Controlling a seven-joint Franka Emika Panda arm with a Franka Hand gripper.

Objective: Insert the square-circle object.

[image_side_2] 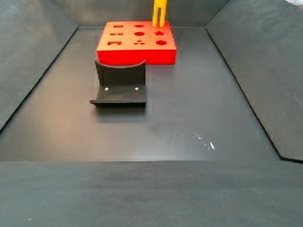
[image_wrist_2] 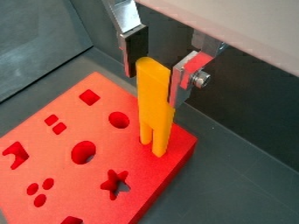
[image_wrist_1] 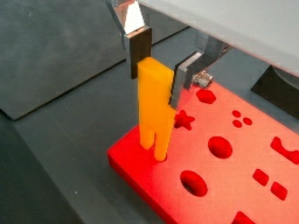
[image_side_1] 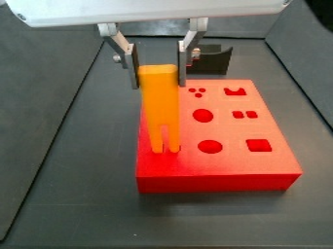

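Observation:
The square-circle object [image_side_1: 158, 102] is a tall orange-yellow block standing upright at a corner of the red board [image_side_1: 247, 165], with its two prongs down at the board's top face. How deep they sit I cannot tell. It also shows in both wrist views [image_wrist_1: 153, 105] [image_wrist_2: 153, 101] and far back in a side view [image_side_2: 159, 12]. My gripper [image_side_1: 159, 73] straddles the block's upper end in both wrist views [image_wrist_1: 158, 83] [image_wrist_2: 156, 83]. Its fingers [image_side_1: 131, 73] press against the block's sides, so it is closed on the block.
The red board [image_side_2: 136, 55] has several shaped holes: star, circles, squares. A dark grey curved holder [image_side_2: 120, 84] stands on the dark floor beside the board, also seen behind it [image_side_1: 208, 56]. Sloping dark walls enclose the floor on both sides.

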